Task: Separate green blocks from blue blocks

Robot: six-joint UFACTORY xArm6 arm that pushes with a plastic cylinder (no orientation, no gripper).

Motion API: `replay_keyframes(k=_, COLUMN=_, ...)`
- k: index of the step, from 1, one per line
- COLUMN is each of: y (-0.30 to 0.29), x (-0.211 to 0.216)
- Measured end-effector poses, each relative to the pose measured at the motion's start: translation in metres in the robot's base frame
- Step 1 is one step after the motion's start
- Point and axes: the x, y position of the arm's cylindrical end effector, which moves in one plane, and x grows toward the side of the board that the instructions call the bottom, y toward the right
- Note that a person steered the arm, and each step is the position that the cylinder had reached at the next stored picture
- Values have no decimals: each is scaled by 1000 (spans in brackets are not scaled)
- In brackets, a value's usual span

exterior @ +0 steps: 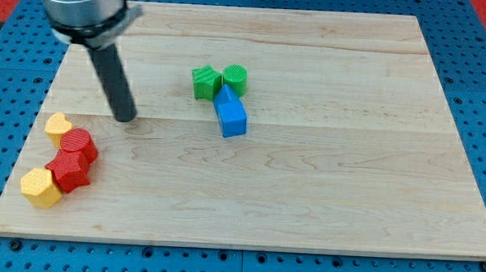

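A green star-shaped block (pixel 204 81) and a green round block (pixel 236 77) sit side by side near the board's upper middle. A blue triangular block (pixel 231 113), with a blue cube touching it from below, lies just below them, its point touching both green blocks. My tip (pixel 125 116) rests on the board well to the view's left of this cluster, about a hundred pixels from the green star, touching no block.
At the view's lower left lie a yellow heart block (pixel 58 125), a red round block (pixel 80 144), a red star-shaped block (pixel 69 169) and a yellow hexagonal block (pixel 40 187), clustered near the wooden board's (pixel 306 206) left edge, below my tip.
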Motion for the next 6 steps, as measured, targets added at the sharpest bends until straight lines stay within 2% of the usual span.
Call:
replay_keyframes(k=1, y=36, x=29)
replay_keyframes(k=2, y=48, x=26)
replay_keyframes(k=3, y=43, x=-35)
replay_keyframes(k=4, y=60, x=-59)
replay_keyframes(k=5, y=87, x=-56)
replay_keyframes(k=6, y=119, x=-72)
